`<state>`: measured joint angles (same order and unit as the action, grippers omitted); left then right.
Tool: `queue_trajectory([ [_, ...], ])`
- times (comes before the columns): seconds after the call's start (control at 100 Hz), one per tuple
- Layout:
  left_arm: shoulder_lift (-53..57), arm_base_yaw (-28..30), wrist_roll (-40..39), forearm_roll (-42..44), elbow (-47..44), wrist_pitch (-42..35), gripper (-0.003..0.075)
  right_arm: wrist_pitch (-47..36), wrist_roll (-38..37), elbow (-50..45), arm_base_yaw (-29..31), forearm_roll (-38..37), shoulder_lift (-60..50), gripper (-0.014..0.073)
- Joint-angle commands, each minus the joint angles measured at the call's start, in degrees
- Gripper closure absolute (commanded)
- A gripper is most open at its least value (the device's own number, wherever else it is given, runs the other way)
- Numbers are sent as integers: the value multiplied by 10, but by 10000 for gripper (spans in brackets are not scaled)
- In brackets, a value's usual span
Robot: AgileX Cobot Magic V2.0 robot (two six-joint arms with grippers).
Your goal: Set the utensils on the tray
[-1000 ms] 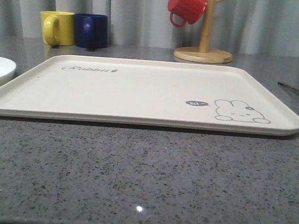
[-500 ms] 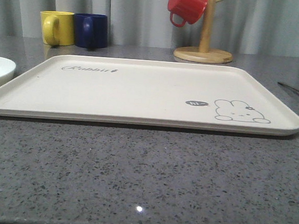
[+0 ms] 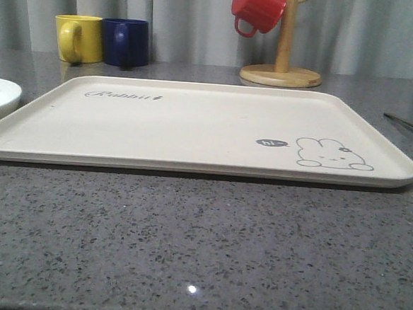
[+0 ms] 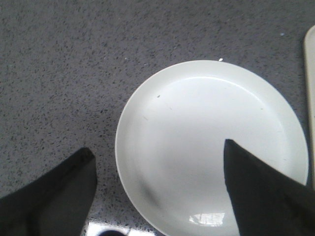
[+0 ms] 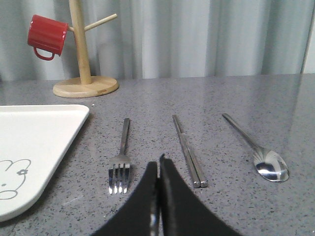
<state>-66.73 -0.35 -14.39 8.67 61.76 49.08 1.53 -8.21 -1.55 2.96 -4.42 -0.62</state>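
**Table stock: cutlery beside the tray, none on it**

Right claw (image 5: 158, 169): nearest item in the right wrist view, its two dark fingers pressed together with nothing between them, low over the grey speckled table (image 3: 199, 254).

Fork (image 5: 121, 164): on the table just beyond the claw, tines toward it, handle pointing away.

Chopsticks (image 5: 188, 151): a flat pair lying side by side, next to the fork on the side away from the tray.

Spoon (image 5: 256, 148): next past the chopsticks, bowl at the near end. All three lie roughly parallel, apart from each other, on the table just off the tray's right edge.

Tray (image 3: 194, 129): cream, low-rimmed, flat on the middle of the table; rabbit drawing at its near right corner, script at its far left. Nothing lies on it.

Left claw (image 4: 157, 191): fingers spread wide apart, holding nothing, above a round white plate (image 4: 197, 142).

Plate: bare, on the table just left of the tray.

Far row: yellow mug (image 3: 78, 38) and blue mug (image 3: 126, 42) touching side by side at left; wooden mug stand (image 3: 283, 54) at right with a red mug (image 3: 257, 9) hung on a peg; grey curtain (image 3: 195, 19) behind.
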Motion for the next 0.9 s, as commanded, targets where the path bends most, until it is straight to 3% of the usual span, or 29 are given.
queue_trajectory([
  [0.0,-26,20,-14,8,47,16,207,-45,4,-1,0,1,-10,662],
  [0.26,-112,94,-15,-59,94,54,207,-45,4,-1,0,1,-10,662],
  [0.79,-242,99,-14,-63,109,96,207,-45,4,-1,0,1,-10,662],
  [0.89,-247,99,-14,-63,109,103,249,-45,4,-1,0,1,-10,662],
])
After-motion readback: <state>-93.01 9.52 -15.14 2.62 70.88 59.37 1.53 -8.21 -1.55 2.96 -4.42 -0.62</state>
